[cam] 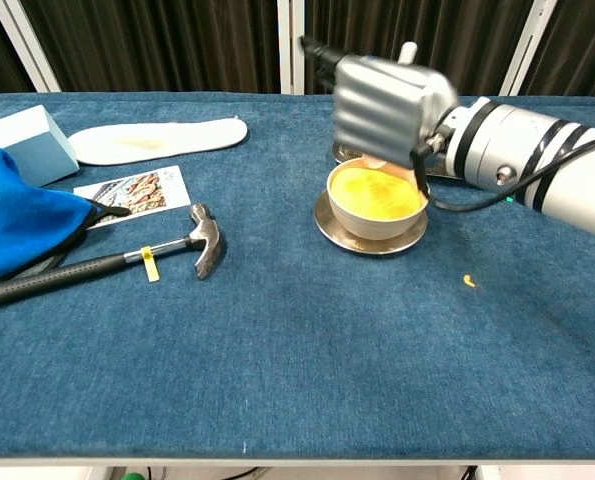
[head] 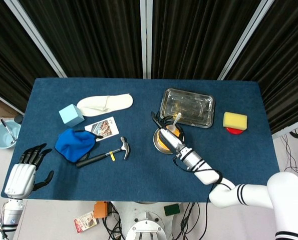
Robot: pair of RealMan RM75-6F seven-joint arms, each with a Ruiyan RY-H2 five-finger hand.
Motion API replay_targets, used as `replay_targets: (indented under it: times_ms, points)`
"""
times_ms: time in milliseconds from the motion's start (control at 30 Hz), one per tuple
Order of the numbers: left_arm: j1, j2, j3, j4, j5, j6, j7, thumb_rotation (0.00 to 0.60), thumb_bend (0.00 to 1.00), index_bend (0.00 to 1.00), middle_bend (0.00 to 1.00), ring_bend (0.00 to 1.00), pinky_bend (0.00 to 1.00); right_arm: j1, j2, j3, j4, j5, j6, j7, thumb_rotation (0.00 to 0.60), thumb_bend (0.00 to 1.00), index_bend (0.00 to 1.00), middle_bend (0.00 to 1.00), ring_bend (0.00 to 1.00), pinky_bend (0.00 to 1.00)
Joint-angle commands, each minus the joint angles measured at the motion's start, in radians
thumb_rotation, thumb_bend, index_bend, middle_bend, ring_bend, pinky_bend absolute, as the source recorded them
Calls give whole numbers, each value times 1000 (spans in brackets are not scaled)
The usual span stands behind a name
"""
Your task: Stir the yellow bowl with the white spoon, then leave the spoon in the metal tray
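Note:
The yellow bowl (cam: 379,197) stands on a small metal saucer at the table's middle, with yellow contents; in the head view the bowl (head: 160,142) is mostly covered by my arm. My right hand (cam: 389,98) hovers over the bowl's far rim and grips the white spoon (head: 175,120), whose handle (cam: 408,53) sticks up behind the hand. The spoon's bowl end is hidden. The metal tray (head: 187,107) lies just beyond the bowl, with nothing in it. My left hand (head: 24,173) hangs open off the table's front left corner.
A hammer (cam: 117,262), a blue cloth (cam: 17,222), a photo card (cam: 137,189), a light blue block (cam: 33,143) and a white slipper (cam: 162,139) lie left of the bowl. A yellow sponge (head: 235,120) sits right of the tray. A yellow crumb (cam: 468,281) lies right of the saucer.

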Motion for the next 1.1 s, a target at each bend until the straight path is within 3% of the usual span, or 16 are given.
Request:
replay_targets:
  times_ms: [33,167,367,600,733,900,1100]
  points:
    - [-2,0,-2,-1,-4,-3,-2,533,333,171,85,107,132,-12,7,-37,73,-150,25,206,600,576,833,443,185,0]
    - [-8,-3,-5,-7,2,-5,5,526,332,172,85,107,132,-30,-38,-75,178,-274,76,281,600,576,857,450,224,0]
    - [-5,5,-3,-16,0,-4,17,525,333,171,85,107,132,-82,-88,-1,216,-216,105,366,600,586,869,456,227,0]
    - [-7,6,0,-19,-1,-9,16,524,333,171,85,107,131,-104,-70,173,120,21,53,420,600,584,858,448,210,0]
    - [-5,7,1,-19,-4,-10,14,523,333,171,85,107,131,-90,-51,247,111,134,22,426,600,581,841,438,204,0]
    - [1,8,4,-20,-7,-6,12,529,333,171,85,107,132,-57,-63,329,186,357,-106,485,600,538,805,420,189,0]
    - [7,11,10,-26,-15,-9,17,512,333,171,85,107,133,9,-147,376,359,569,-213,529,600,477,721,391,163,0]
